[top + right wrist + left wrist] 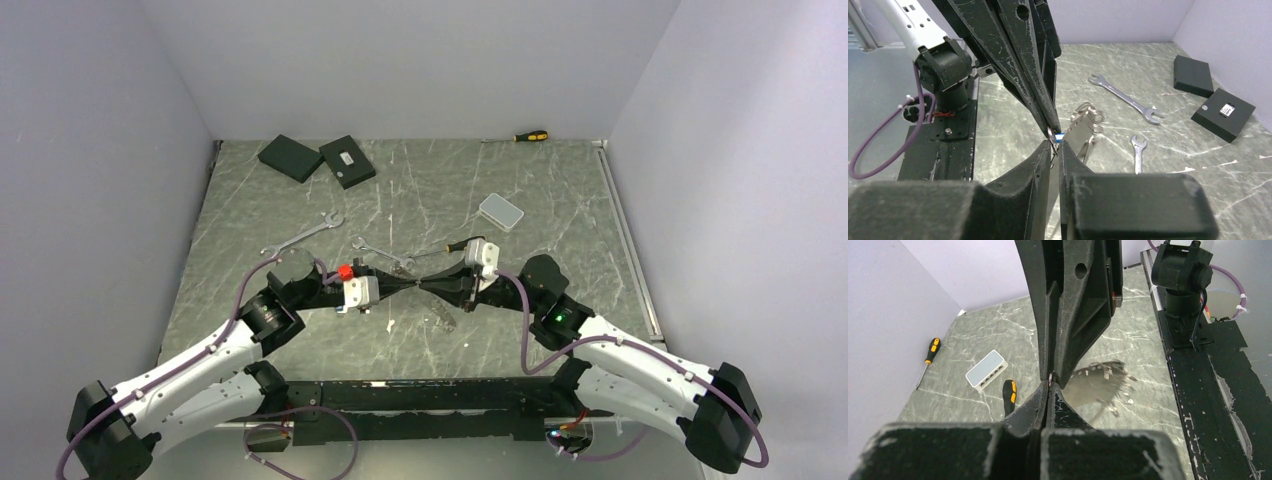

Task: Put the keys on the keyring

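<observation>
Spanners first, at your left: the larger one (302, 234) is a slim flat silver spanner lying slantwise on the green marbled table (580, 250), with an open jaw at each end and nothing touching it. Just to its right lies the smaller spanner (384, 254), of the same flat bright metal but shorter. It is also loose on the table and sits close behind the spot where your two arms meet.

Next comes your left gripper (405, 288), reaching in from the left. Its fingers are pressed fully together, and from its wrist camera you can see a glint of thin wire pinched at their tips.

The keyring (1083, 122) hangs from that meeting point, above the table and just in front of the two grippers. It shows only as a silvery-grey smear of thin wire loops, too blurred for you to trace its outline.

Your right gripper (428, 284) meets the left one tip to tip. Its fingers are drawn close with a narrow slit between them and a bit of wire in that slit. You cannot tell whether they grip it.

Further right, a yellow-and-black screwdriver (456, 244) lies just behind that gripper, and a white box (501, 211) sits beyond it.
</observation>
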Motion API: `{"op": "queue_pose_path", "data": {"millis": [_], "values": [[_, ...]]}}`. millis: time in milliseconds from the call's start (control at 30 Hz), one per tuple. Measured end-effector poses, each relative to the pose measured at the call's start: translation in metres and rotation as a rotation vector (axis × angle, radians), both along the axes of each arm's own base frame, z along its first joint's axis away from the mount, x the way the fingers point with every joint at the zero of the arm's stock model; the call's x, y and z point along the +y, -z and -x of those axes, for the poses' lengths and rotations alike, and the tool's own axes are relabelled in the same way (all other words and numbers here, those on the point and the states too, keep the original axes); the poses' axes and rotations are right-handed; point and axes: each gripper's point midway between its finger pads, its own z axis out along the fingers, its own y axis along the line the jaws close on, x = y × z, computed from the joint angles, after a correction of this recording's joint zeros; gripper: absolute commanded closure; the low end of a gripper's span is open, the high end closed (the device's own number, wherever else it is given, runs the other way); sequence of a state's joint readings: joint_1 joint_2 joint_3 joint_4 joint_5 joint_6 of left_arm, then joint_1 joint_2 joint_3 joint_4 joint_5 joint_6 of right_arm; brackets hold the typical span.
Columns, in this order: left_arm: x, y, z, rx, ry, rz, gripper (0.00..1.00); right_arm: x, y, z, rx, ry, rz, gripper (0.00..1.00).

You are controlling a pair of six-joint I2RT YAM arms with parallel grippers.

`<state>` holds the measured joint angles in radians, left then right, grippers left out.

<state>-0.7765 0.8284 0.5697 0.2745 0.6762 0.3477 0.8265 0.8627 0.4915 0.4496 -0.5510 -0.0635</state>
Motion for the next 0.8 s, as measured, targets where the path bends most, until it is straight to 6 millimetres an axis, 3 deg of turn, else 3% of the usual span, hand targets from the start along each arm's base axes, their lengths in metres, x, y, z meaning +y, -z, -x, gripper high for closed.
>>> {"op": "queue_pose_path", "data": {"millis": [100, 333, 500, 567, 667, 800], "values": [[0.000, 0.001, 0.000, 0.004, 0.001, 0.001, 1.00, 0.000, 0.000, 0.000, -0.008, 0.001, 0.001, 1.00], [0.000, 0.001, 0.001, 0.008, 0.001, 0.007, 1.00, 0.000, 0.000, -0.001, -0.019, 0.001, 0.014, 1.00], [0.000, 0.004, 0.002, 0.007, 0.009, -0.006, 0.38, -0.002, 0.000, -0.001, -0.026, 0.008, 0.029, 1.00], [0.002, 0.008, 0.005, 0.015, 0.016, -0.030, 0.22, -0.004, 0.001, -0.003, -0.031, 0.024, 0.038, 1.00], [0.007, 0.011, 0.008, 0.029, 0.009, -0.070, 0.19, -0.007, 0.001, -0.003, -0.049, 0.032, 0.055, 1.00], [0.015, 0.008, 0.010, 0.044, -0.015, -0.102, 0.32, -0.009, 0.000, -0.003, -0.090, 0.030, 0.086, 1.00]]}}
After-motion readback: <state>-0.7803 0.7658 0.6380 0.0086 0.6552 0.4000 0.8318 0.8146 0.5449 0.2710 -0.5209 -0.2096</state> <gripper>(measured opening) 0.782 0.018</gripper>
